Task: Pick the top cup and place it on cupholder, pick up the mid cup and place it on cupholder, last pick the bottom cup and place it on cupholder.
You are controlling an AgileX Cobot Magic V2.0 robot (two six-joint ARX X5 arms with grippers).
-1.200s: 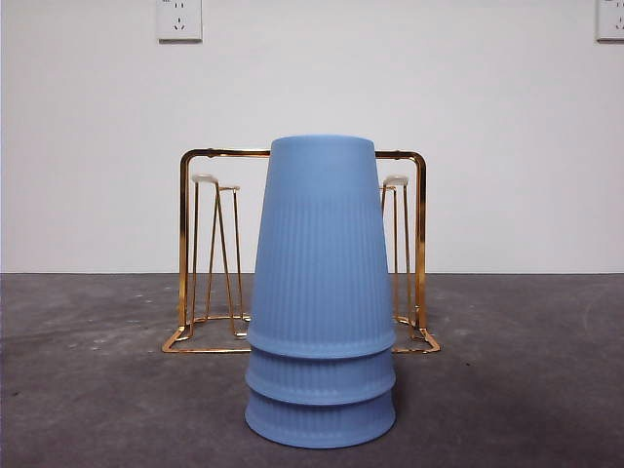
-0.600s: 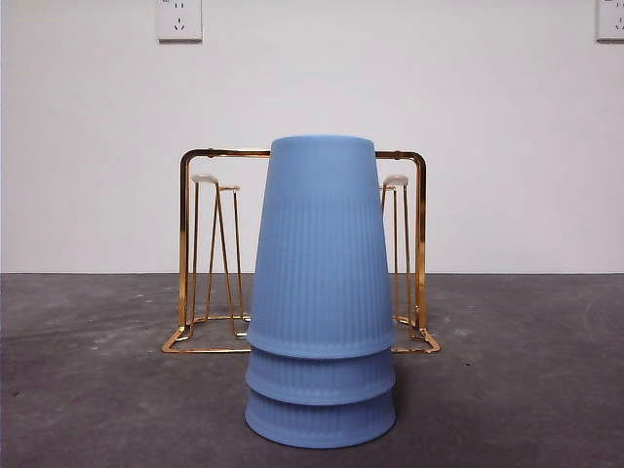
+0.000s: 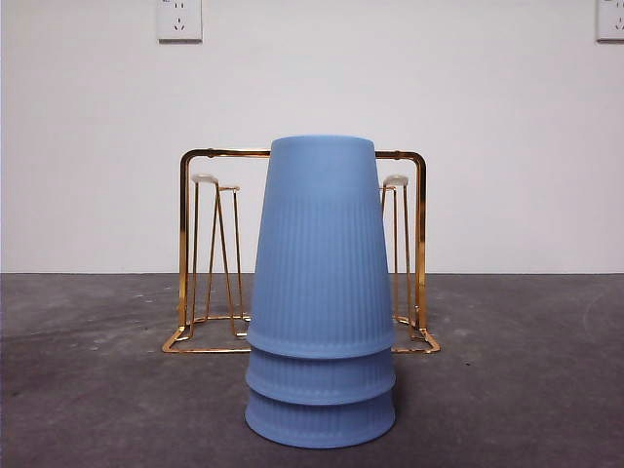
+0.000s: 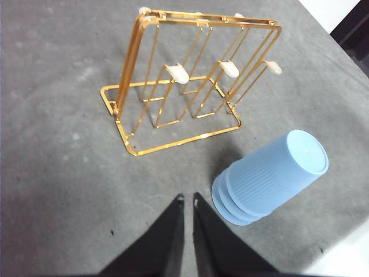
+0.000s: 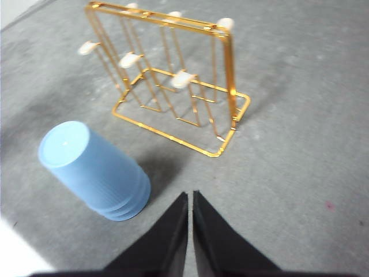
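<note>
Three ribbed blue cups are nested upside down in one stack [image 3: 321, 292] on the grey table, in front of the cupholder [image 3: 195, 253]. The top cup [image 3: 322, 234] covers most of the mid cup [image 3: 321, 375] and the bottom cup [image 3: 321, 419]. The gold wire cupholder carries no cups; its white-tipped prongs [image 4: 177, 73] are bare. My left gripper [image 4: 188, 200] hangs shut above the table, beside the stack [image 4: 268, 176] and apart from it. My right gripper [image 5: 190, 195] is shut too, high over the table, with the stack [image 5: 92, 170] off to its side. Neither gripper shows in the front view.
A white wall with two power sockets [image 3: 179, 19] rises behind the table. The table's pale edge [image 5: 17, 254] runs close to the stack in the right wrist view. Grey tabletop [image 3: 97, 390] spreads on both sides of the stack.
</note>
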